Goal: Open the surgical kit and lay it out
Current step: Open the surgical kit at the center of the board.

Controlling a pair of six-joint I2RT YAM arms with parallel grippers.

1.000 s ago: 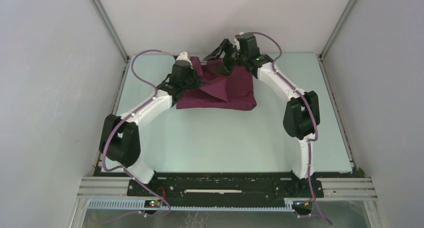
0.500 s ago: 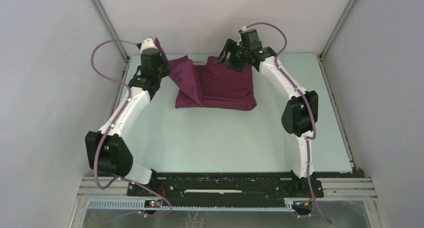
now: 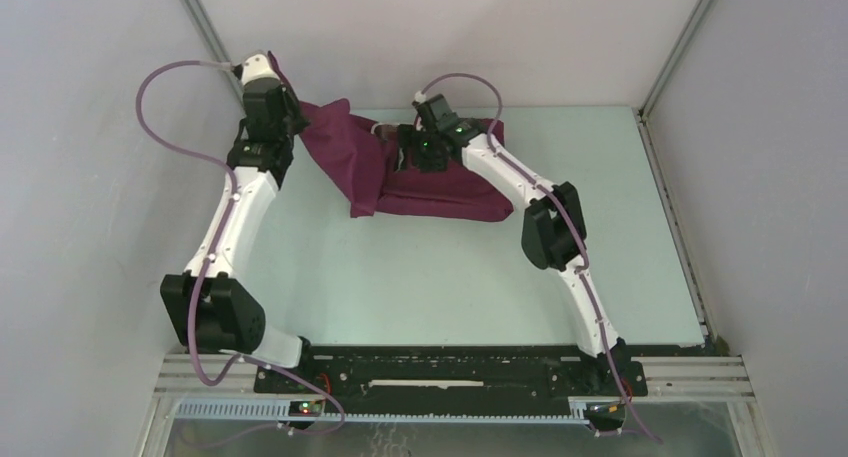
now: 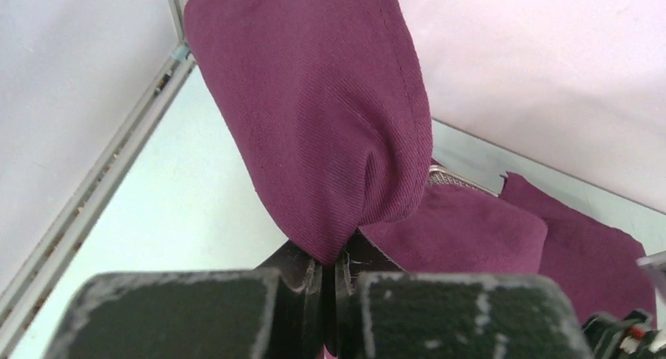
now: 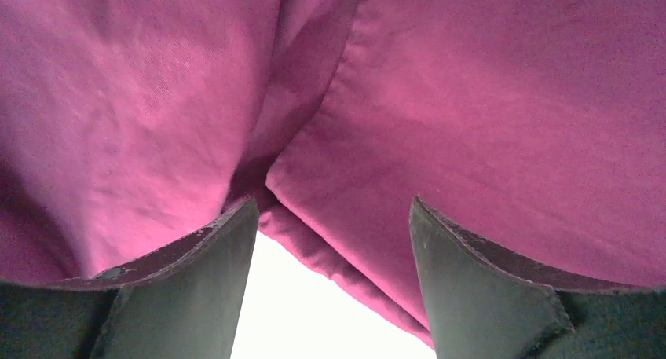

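Finding one: the left gripper (image 4: 330,271) is closed tight on a corner of the cloth (image 3: 440,192) and holds it raised toward the far left corner of the table (image 3: 450,277). The raised flap hangs from the jaws as a folded hood with a stitched hem down one side. In my judgement the corner is held high and outward so that this flap peels off the bundle and can be spread flat to the left.

Finding two: the right gripper (image 5: 334,210) sits low over the far middle of the bundle with its jaws wide apart and nothing between them. Its fingers straddle a crease where two layers of cloth meet. It appears placed to take the next flap, though contact cannot be confirmed.

Finding three: the kit lies toward the far edge of the table, about midway across. The cloth is maroon, finely ribbed, soft and rumpled, and mostly folded over itself. The left wrist view shows a small patch of silver mesh, the rim of the tray (image 4: 448,176), peeking out beneath the lifted flap. Whatever the tray carries is hidden. Unwrapping is judged at an early stage.
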